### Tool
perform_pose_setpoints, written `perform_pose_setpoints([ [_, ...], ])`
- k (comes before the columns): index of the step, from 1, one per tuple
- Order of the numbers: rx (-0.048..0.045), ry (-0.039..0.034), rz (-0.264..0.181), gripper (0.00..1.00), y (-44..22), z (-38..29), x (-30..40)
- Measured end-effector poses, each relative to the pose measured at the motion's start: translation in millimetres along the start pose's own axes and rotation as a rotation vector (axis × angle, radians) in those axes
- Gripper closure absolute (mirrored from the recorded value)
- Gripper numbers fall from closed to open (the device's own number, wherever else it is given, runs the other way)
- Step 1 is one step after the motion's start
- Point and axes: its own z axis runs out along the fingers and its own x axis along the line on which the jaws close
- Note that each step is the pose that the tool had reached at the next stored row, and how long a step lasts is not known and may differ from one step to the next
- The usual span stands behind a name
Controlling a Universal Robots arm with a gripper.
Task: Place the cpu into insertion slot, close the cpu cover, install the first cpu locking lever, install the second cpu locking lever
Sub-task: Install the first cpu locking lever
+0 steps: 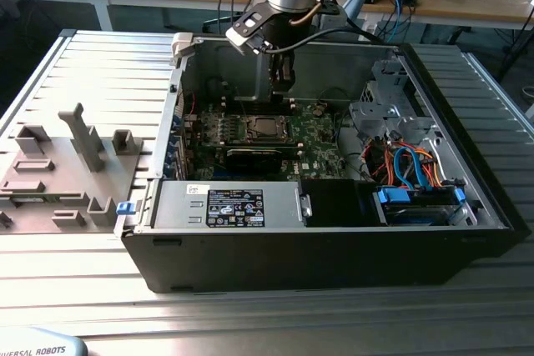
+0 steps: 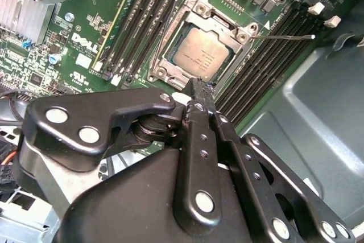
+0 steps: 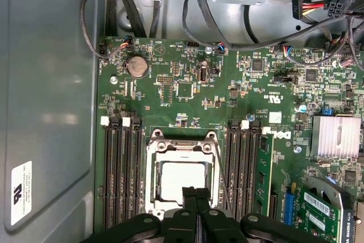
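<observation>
Ribbed tabletop (image 1: 100,64) bears the open case (image 1: 334,248), where we see the cpu (image 2: 200,55) seated in the insertion slot (image 2: 170,65) under the cpu cover (image 2: 224,24), our gripper (image 2: 202,86) empty, fingers pressed together, nearby; a skewed push could slip off the locking lever (image 2: 284,36)

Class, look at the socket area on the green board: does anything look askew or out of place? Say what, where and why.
One thin metal locking lever beside the cpu cover sticks out slanted across the memory slots instead of lying along the frame. The cpu sits flat within the cover's cut-out; the second locking lever, on the socket's other side, also slants off the frame.
</observation>
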Motion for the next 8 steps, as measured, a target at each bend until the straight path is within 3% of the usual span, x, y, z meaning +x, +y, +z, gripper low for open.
perform_pose_setpoints([
  [8, -0.0011, -0.0006, -0.022, 0.89, 0.0, 0.0, 0.0],
])
